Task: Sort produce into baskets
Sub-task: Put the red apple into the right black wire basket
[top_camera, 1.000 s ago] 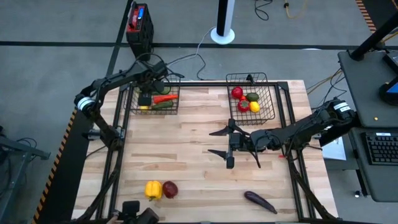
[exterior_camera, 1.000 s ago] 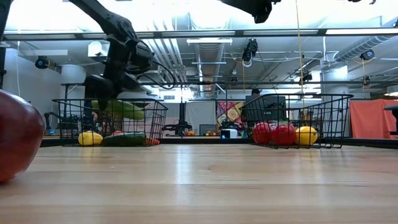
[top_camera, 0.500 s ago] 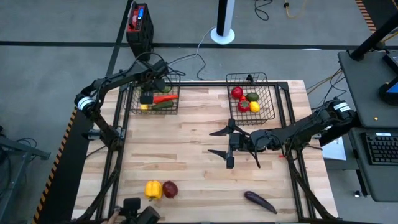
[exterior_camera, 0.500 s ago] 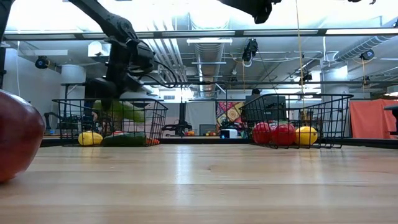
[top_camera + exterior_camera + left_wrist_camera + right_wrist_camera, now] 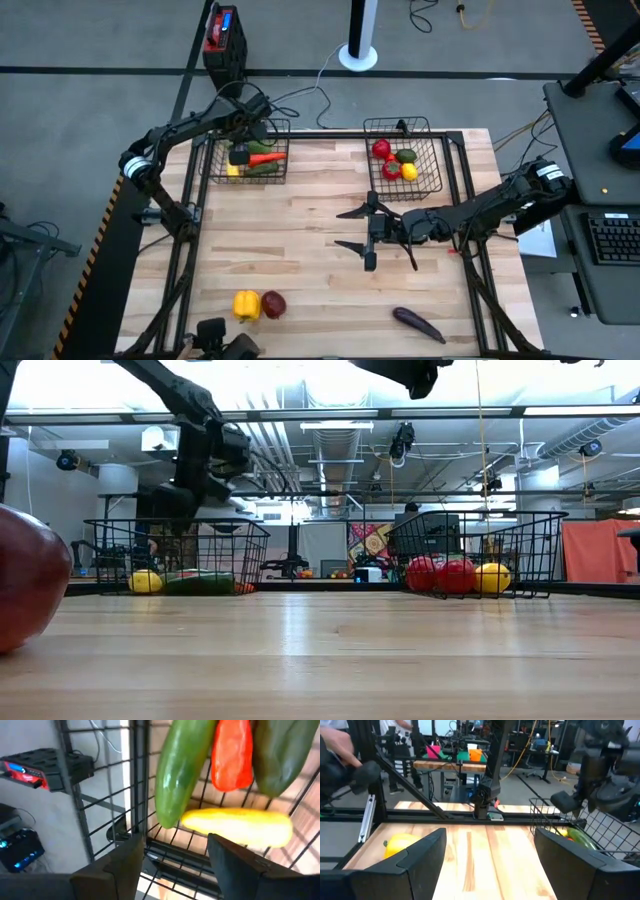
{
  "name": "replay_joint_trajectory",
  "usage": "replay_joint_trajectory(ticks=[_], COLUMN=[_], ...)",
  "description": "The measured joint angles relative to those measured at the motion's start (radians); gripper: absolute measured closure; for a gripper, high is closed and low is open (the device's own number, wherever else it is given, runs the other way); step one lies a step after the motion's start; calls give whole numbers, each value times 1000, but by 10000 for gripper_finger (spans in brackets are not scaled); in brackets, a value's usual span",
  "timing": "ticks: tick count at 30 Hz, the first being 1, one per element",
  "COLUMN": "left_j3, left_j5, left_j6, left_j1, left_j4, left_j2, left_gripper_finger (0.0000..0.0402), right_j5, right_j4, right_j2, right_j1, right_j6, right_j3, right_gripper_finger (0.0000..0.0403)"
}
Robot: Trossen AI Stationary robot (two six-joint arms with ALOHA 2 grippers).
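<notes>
My left gripper [image 5: 238,152] [image 5: 175,870] hangs open over the left basket [image 5: 213,165], nothing between its fingers. On that basket's floor lie a green cucumber [image 5: 177,775], an orange carrot [image 5: 231,755], a darker green piece [image 5: 280,755] and a yellow piece [image 5: 237,825]. The right basket [image 5: 438,165] holds red tomatoes [image 5: 381,150], a green piece and a yellow lemon [image 5: 409,172]. My right gripper [image 5: 352,229] [image 5: 490,870] waits open and level over the table's middle. A yellow pepper [image 5: 246,304], a red fruit [image 5: 273,304] and a purple eggplant [image 5: 418,322] lie near the front edge.
A red-and-black box [image 5: 222,35] stands on the floor behind the left basket. Dark frame rails [image 5: 180,250] run along the table's left and right sides. Bare wood lies between the baskets and the front produce. In the low view the red fruit [image 5: 30,575] fills the left edge.
My left gripper has let go of the green cucumber that it held above the left basket. The cucumber has fallen and now lies on the basket's floor beside the carrot and the yellow piece. The gripper has stayed over the basket, its wrist rolled a little.
</notes>
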Motion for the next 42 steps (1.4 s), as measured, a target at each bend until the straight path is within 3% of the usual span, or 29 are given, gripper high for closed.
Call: replay_joint_trajectory(ticks=[4, 9, 11, 23, 31, 35, 42], left_j3=[45, 65, 49, -55, -97, -87, -86], left_j5=[58, 336, 382, 311, 96, 56, 50], left_j6=[-145, -308, -353, -781, -1090, -1186, -1285], left_j1=[-26, -98, -156, -744, -1158, -1278, -1384], left_j4=[-60, -114, -114, -104, -79, -52, -22], left_j2=[-20, -101, -149, -365, -348, -303, -219], left_gripper_finger=[198, 198, 198, 198, 198, 198, 198], right_j5=[0, 0, 0, 0, -3, -10, -10], right_j4=[-20, -42, -49, -92, -110, -179, -440], right_j2=[0, 0, 0, -6, 1, 45, 187], right_j1=[0, -1, -1, -5, -6, -6, -5], right_j6=[15, 36, 45, 111, 119, 95, 113], right_j3=[0, 0, 0, -1, 42, 133, 373], right_gripper_finger=[107, 104, 104, 106, 108, 108, 108])
